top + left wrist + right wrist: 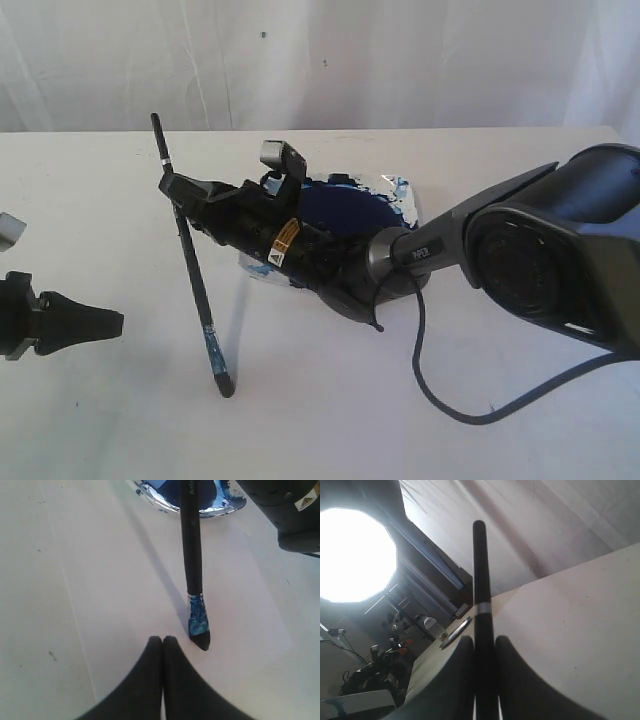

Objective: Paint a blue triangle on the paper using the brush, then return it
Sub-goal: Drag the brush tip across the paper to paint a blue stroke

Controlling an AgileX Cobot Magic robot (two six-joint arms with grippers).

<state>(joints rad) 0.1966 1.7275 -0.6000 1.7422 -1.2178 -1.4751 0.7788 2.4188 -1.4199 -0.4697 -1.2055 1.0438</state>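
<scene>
The brush [198,290] is a thin black stick, tilted, with its blue-stained tip [200,640] down on the white paper [130,580]. My right gripper [178,190] is shut on the upper part of the handle [480,570], reaching in from the right. The fingers press on both sides of the handle at the right gripper [481,642]. My left gripper [112,322] is shut and empty at the left, its closed tips [163,639] well to the left of the brush tip. No blue triangle shows on the paper.
A shiny paint dish [405,195] with a dark-blue pool [340,210] sits behind the right arm; its rim [220,507] also shows in the left wrist view. A black cable [440,400] loops on the table at the front right. A white curtain hangs behind.
</scene>
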